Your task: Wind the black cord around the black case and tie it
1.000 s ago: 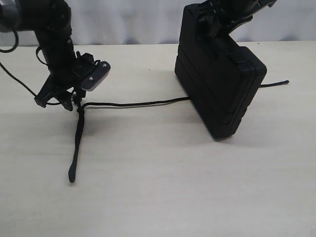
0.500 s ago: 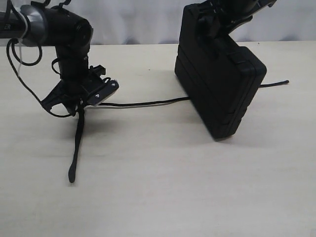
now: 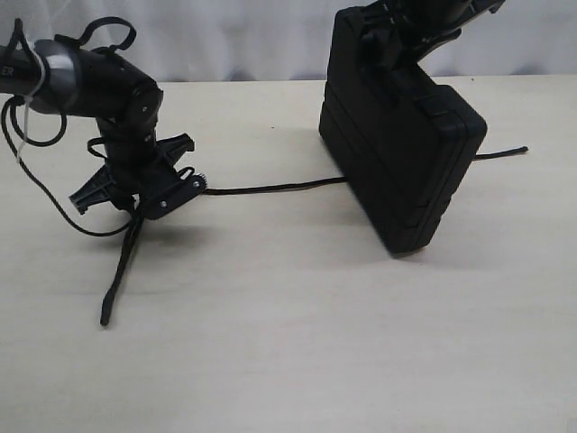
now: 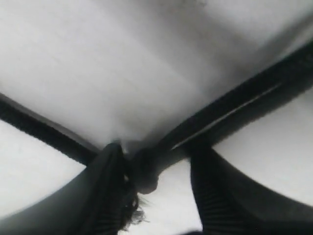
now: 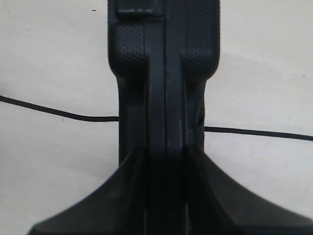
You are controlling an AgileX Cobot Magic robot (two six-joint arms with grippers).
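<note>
The black cord point(image 3: 270, 188) lies on the table point(image 3: 288, 361). It runs right from the left gripper point(image 3: 149, 200), disappears at the black case point(image 3: 406, 153), and comes out again on the case's right. Its loose tail points toward the near left. The case stands tilted on one edge at the far right.

The left wrist view is blurred. The cord's frayed knot point(image 4: 144, 171) sits between the fingers point(image 4: 105, 196), against one of them, but I cannot tell whether it is pinched. The left arm bends down to the table.

The right gripper point(image 5: 164, 166), mostly cut off in the exterior view, is clamped on the case's upper edge.

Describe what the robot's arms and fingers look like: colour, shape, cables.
Both arms are matte black. The left arm has rounded joint housings, a silver-grey band and a thin black cable looping beside it. The fingers of the right gripper are black, flaring wide toward their base.
</note>
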